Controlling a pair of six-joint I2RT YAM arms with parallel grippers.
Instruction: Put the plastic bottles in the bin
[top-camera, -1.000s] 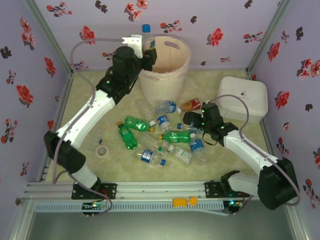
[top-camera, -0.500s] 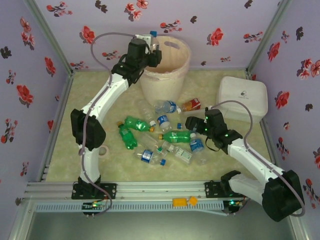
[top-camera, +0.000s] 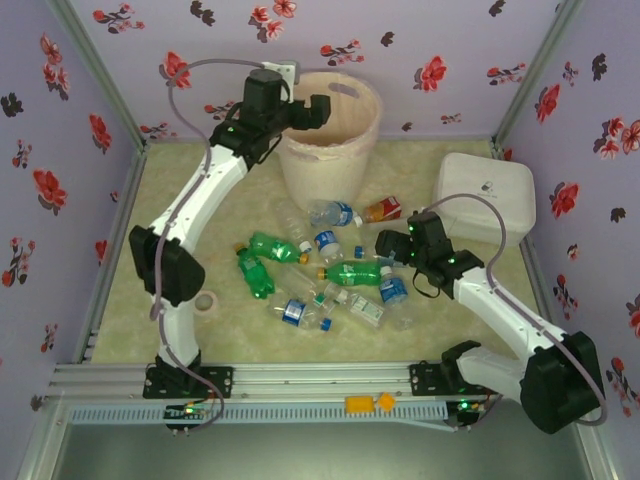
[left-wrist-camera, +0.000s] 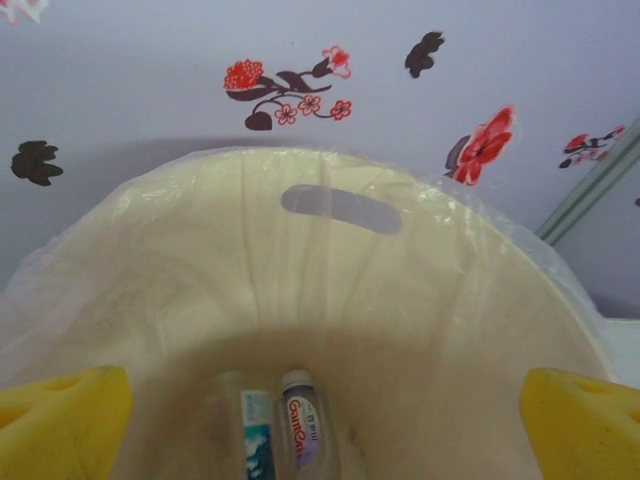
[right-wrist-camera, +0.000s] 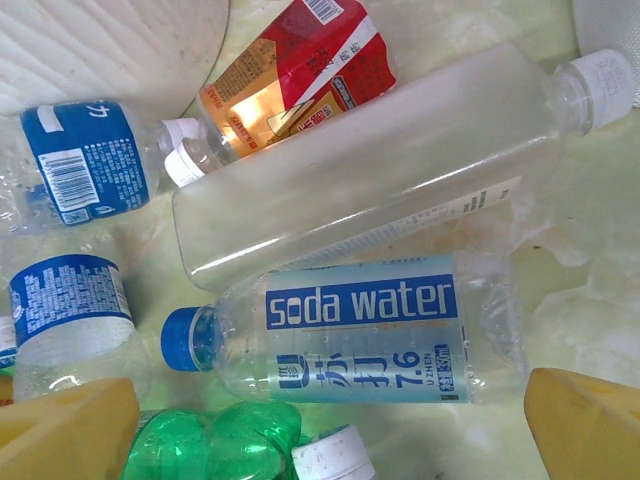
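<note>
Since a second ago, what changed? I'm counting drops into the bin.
The left gripper carried its blue-capped bottle from the left rim of the bin to over the opening and let go; it is open now, and bottles lie at the bottom. The right gripper barely shifted, open above the table bottles. Those, the tape roll and the box stayed put.

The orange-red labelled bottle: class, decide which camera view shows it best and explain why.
Right wrist view: the orange-red labelled bottle lies close up, its label and barcode distinct. The top external view gives it small, lying near the foot of the bin. The left wrist view looks into the bin.
</note>
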